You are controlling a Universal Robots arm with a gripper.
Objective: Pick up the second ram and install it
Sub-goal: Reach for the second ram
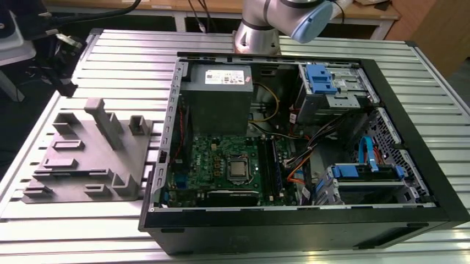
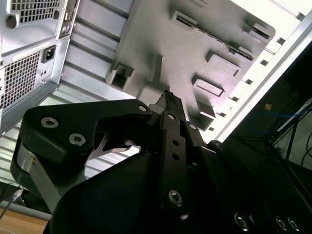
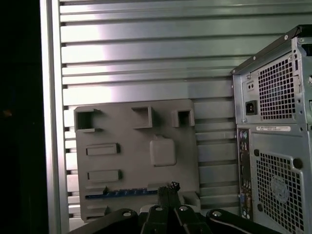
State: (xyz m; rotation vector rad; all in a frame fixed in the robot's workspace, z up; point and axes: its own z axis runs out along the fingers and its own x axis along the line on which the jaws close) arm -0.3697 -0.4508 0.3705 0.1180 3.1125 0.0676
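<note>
At the exterior view's left a grey, blocky plastic holder (image 1: 88, 154) sits on the ribbed metal table (image 1: 132, 66). In the first wrist view we see the thin blue ram (image 3: 122, 193) lying along its edge, with the gripper (image 3: 168, 186) near it, jaws together. At the exterior view's right stands the open computer case (image 1: 294, 231).

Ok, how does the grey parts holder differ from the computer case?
The parts holder is light grey, low and flat with raised pockets; the computer case is black, a deep open box. The holder is far smaller than the case. The second ram, a blue strip, sits in the holder, not in the case. Both lie side by side on the slatted table.
</note>
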